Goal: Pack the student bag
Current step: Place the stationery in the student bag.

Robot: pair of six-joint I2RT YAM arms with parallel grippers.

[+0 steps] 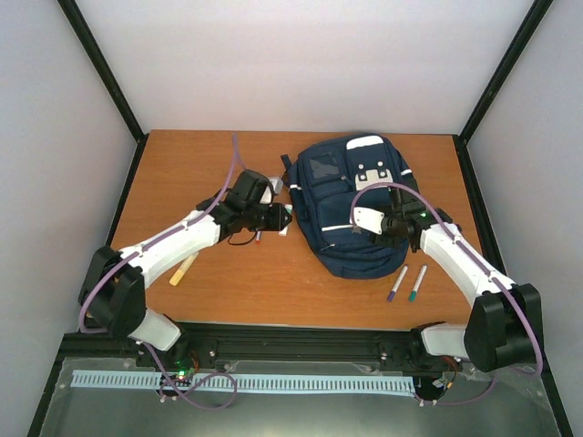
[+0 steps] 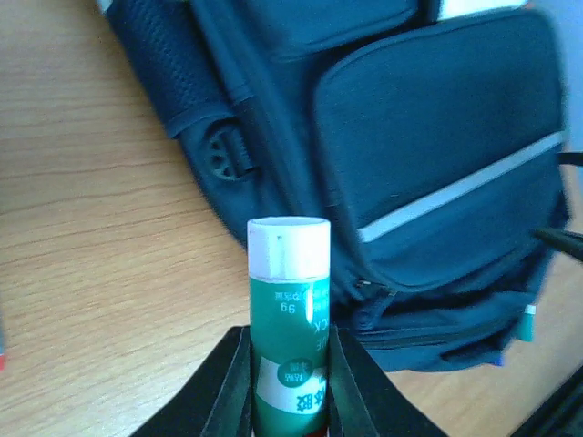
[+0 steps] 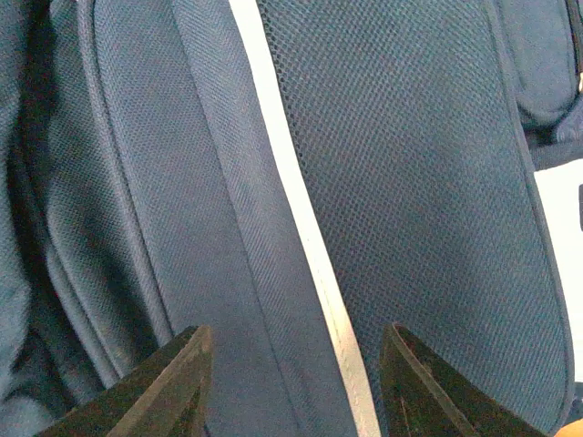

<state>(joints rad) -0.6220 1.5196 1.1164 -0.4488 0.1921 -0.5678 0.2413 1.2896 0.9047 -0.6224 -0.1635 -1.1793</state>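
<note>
Over the white-walled wooden table [image 1: 182,173], left claw [image 2: 288,382] clamps glue stick [image 2: 289,300]; right claw [image 3: 296,332] apparently agape

**A:** Is anything reading clearly on the glue stick [image 2: 289,346]?

**B:** Its green label [image 2: 284,320] is showing "9g" in white, upside down in the left wrist view. A short line of small Chinese characters is sitting just above it, too fine to make out.

**A:** Anything more?

**B:** What look like the letters "CK" are running off the label's right edge. Larger Chinese characters are showing lower down, cut off by the stick's curve.
</note>
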